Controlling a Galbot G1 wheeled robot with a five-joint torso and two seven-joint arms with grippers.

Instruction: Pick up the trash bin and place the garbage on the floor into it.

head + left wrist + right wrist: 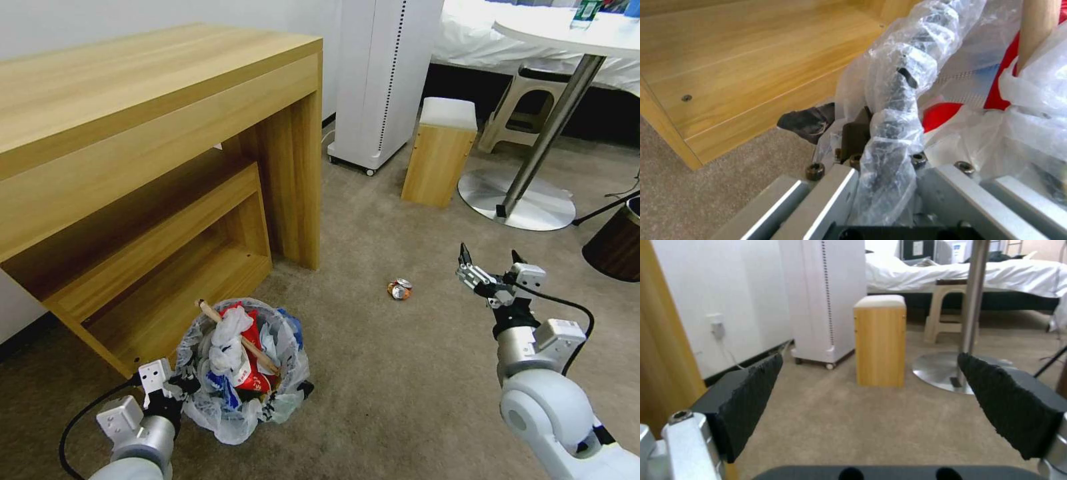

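The trash bin (243,363), lined with a crinkly whitish bag, sits low at the front left beside the desk. It holds a wooden stick (240,337), red wrappers (252,381) and white tissue (227,337). My left gripper (179,385) is shut on the bin's near rim. In the left wrist view the bag-wrapped rim (896,100) runs between the fingers of the left gripper (862,126). A crushed can (400,289) lies alone on the beige floor (400,373). My right gripper (490,256) hangs open to the right of the can, a little nearer, with nothing between its pads (751,386).
A wooden desk (153,133) with a low shelf stands at the left, close behind the bin. Farther back are a white appliance on wheels (383,80), a small wooden box stool (440,157), a round table's metal base (517,200) and a dark brown bin (617,243).
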